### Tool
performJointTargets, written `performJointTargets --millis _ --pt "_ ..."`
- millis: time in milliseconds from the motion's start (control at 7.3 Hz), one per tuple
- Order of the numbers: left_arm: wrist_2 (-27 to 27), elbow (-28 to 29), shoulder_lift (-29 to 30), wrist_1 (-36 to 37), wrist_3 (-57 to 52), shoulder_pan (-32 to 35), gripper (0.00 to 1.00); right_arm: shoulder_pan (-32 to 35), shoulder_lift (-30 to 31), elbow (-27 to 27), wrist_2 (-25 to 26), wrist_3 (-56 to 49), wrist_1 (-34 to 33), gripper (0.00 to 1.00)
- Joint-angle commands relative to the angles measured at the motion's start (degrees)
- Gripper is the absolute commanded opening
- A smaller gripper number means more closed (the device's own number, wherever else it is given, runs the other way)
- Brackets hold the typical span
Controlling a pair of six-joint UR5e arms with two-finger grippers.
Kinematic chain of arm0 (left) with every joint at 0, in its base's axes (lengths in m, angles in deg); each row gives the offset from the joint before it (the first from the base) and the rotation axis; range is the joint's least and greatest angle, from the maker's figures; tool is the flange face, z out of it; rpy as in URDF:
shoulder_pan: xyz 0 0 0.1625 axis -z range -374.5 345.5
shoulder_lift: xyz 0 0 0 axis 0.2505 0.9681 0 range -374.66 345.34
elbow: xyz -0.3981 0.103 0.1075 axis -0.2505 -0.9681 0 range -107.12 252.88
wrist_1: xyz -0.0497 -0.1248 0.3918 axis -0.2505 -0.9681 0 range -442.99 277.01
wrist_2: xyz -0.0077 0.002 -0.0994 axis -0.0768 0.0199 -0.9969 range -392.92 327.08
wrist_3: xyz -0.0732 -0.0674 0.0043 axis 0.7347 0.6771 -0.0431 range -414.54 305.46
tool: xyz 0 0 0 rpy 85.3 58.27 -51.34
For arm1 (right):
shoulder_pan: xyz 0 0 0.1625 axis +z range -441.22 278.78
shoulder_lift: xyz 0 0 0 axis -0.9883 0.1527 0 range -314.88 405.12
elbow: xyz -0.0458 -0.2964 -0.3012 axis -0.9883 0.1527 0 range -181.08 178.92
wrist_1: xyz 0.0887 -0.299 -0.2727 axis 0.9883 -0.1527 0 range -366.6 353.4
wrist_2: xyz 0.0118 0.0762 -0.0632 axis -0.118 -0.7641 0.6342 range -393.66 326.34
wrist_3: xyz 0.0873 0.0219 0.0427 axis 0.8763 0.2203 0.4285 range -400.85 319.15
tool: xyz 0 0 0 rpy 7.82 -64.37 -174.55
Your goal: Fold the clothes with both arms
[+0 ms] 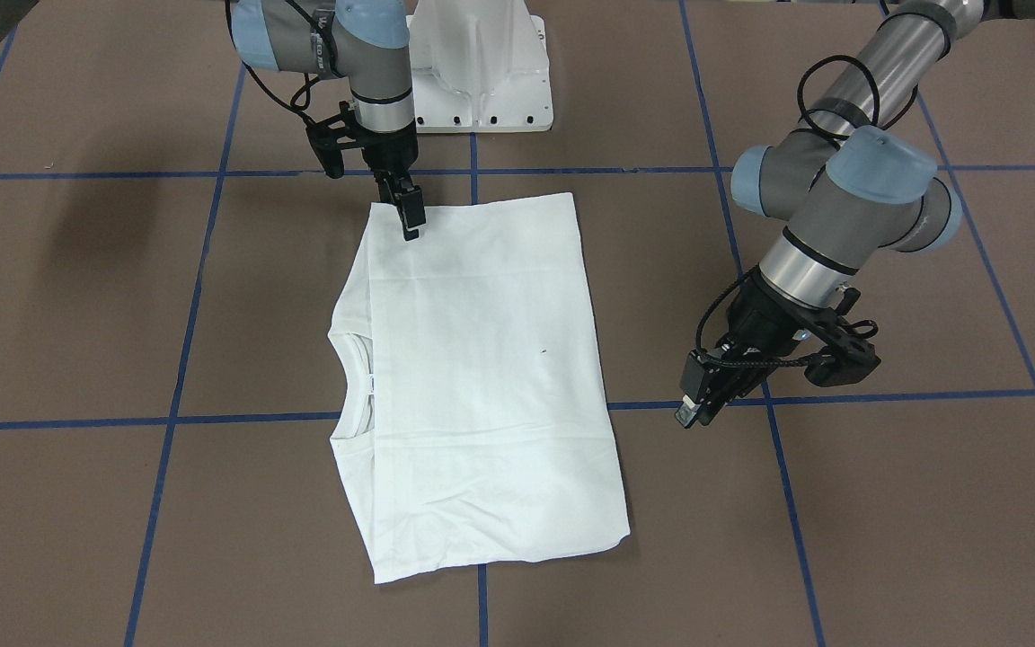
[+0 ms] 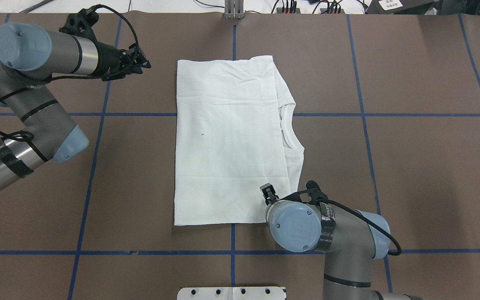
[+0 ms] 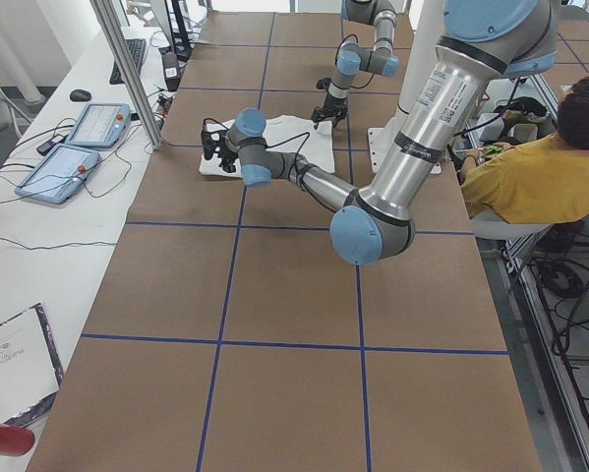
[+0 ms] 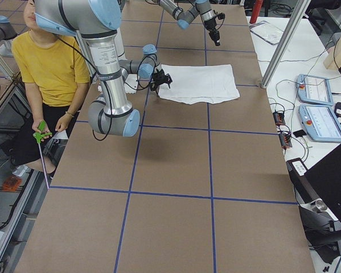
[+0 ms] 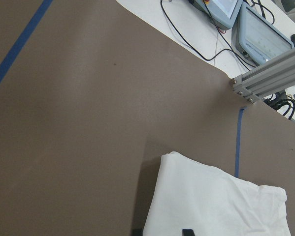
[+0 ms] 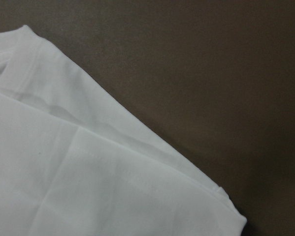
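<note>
White T-shirt (image 1: pixel 482 377), one; left arm (image 1: pixel 841 225), right arm (image 1: pixel 365 54) make two.

**Right arm vertical, left arm angled**

The right arm (image 2: pixel 340 237) bends at the wrist so the right gripper (image 1: pixel 411 225) points straight down. Whether its fingers are open or closed cannot be judged. The left arm (image 2: pixel 36 112) doubles back on itself. The left gripper (image 2: pixel 142 62) is slanted with its fingers parted, both tips showing at the wrist camera's lower edge.

White T-shirt (image 1: pixel 482 377), brown table (image 1: pixel 886 521), blue grid lines (image 1: pixel 931 395)
</note>
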Motion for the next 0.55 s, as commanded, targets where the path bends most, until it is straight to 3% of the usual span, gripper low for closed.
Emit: performJointTargets --millis 0,137,274,411 --pt "0.11 0.00 0.00 0.00 0.00 -0.05 0.38 -0.07 -0.48 0.65 -0.09 -0.04 -0.06 0.83" --pt "0.11 0.00 0.00 0.00 0.00 -0.05 0.38 0.28 -0.48 0.38 -0.18 -0.04 -0.06 0.22" --pt "0.11 0.00 -0.09 0.00 0.00 -0.05 0.38 0.37 -0.22 0.12 -0.62 -1.00 0.03 0.00" --pt "0.11 0.00 -0.09 0.00 0.00 0.03 0.38 0.45 -0.13 0.29 -0.62 -1.09 0.29 0.00"
